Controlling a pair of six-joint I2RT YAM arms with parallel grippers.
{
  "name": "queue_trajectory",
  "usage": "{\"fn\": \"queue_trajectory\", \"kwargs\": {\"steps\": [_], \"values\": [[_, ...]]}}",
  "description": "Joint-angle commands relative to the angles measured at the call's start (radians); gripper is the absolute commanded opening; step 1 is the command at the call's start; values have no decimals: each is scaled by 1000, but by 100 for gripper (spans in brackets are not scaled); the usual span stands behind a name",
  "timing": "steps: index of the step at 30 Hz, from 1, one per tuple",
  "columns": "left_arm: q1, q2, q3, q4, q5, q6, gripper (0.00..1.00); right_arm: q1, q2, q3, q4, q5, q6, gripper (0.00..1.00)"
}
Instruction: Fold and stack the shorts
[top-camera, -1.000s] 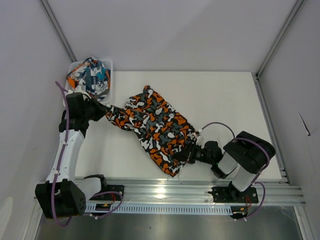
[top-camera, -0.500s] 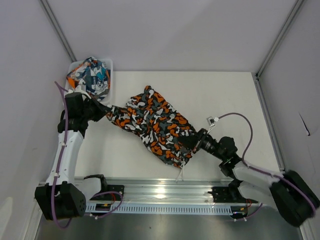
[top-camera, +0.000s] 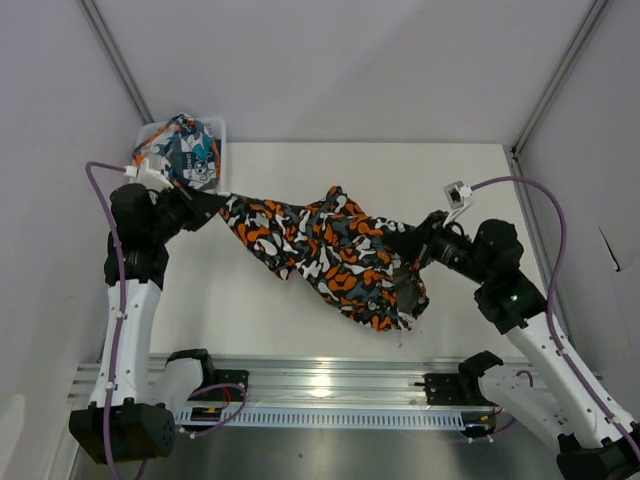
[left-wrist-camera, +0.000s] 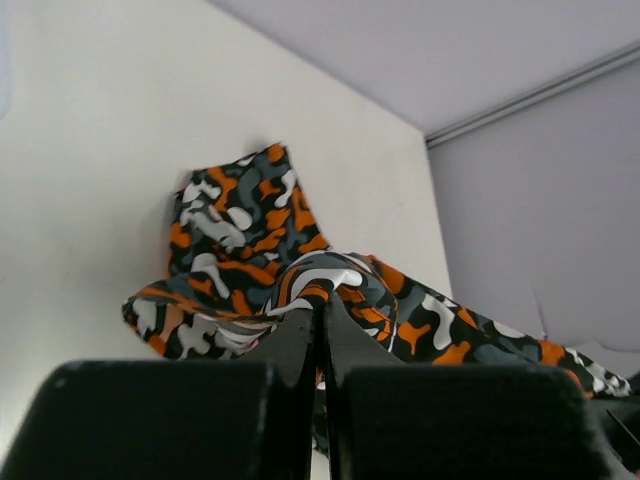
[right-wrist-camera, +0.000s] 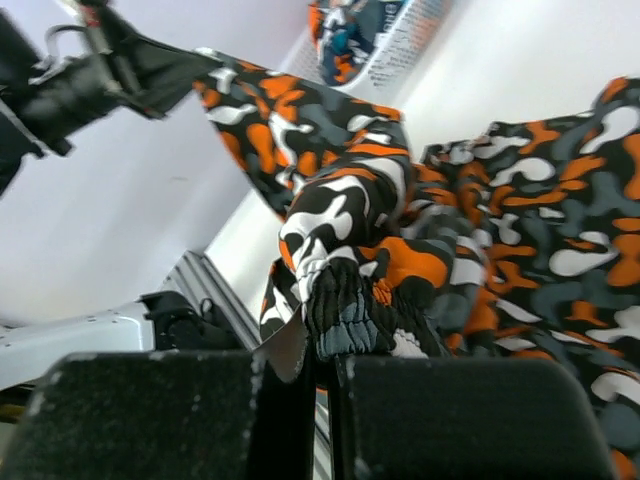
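Lifted off the table (top-camera: 440, 180) since a second ago, the camouflage shorts (top-camera: 330, 250) hang stretched across its middle. The left gripper (top-camera: 220, 201) is clamped tight on their 9 o'clock end and the right gripper (top-camera: 411, 242) on their 3 o'clock end. At 10 o'clock, the teal shorts (top-camera: 183, 152) sit heaped in the white basket (top-camera: 220, 130).

A white mesh basket (top-camera: 219, 140) sits on the table (top-camera: 450, 180), far left corner, apparently against the wall (top-camera: 60, 110).
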Motion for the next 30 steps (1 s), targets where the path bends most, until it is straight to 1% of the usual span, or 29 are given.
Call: {"fn": "queue_trajectory", "kwargs": {"steps": [1, 4, 5, 7, 8, 9, 11, 12, 13, 14, 15, 16, 17, 19, 24, 29, 30], "values": [[13, -40, 76, 121, 122, -48, 0, -65, 24, 197, -248, -57, -125, 0], [18, -60, 137, 159, 168, -67, 0, -141, 73, 317, -333, -103, -163, 0], [21, -73, 151, 170, 177, -77, 0, -187, 85, 337, -342, -124, -169, 0], [27, -83, 202, 170, 185, -82, 0, -235, 110, 391, -347, -181, -166, 0], [33, -87, 217, 158, 184, -84, 0, -287, 137, 409, -347, -233, -160, 0], [40, -84, 268, 147, 183, -85, 0, -315, 153, 429, -339, -262, -154, 0], [52, -75, 303, 118, 180, -82, 0, -370, 208, 496, -333, -353, -137, 0], [55, -63, 340, 107, 177, -81, 0, -425, 226, 518, -318, -382, -113, 0], [61, -57, 369, 99, 176, -81, 0, -447, 243, 538, -298, -410, -94, 0], [63, -50, 381, 98, 176, -82, 0, -465, 259, 570, -277, -472, -71, 0], [66, -38, 403, 98, 179, -87, 0, -518, 283, 582, -209, -502, -4, 0], [70, -35, 417, 107, 183, -97, 0, -537, 292, 596, -169, -529, 30, 0], [72, -31, 427, 113, 191, -103, 0, -552, 302, 619, -90, -566, 65, 0], [72, -32, 432, 119, 196, -110, 0, -588, 306, 647, -28, -588, 165, 0], [76, -73, 447, 121, 202, -111, 0, -620, 319, 786, 1, -632, 256, 0], [76, -135, 512, 44, 199, -90, 0, -643, 259, 839, -3, -663, 328, 0], [76, -145, 548, 27, 193, -84, 0, -645, 244, 843, -6, -666, 335, 0]]}}
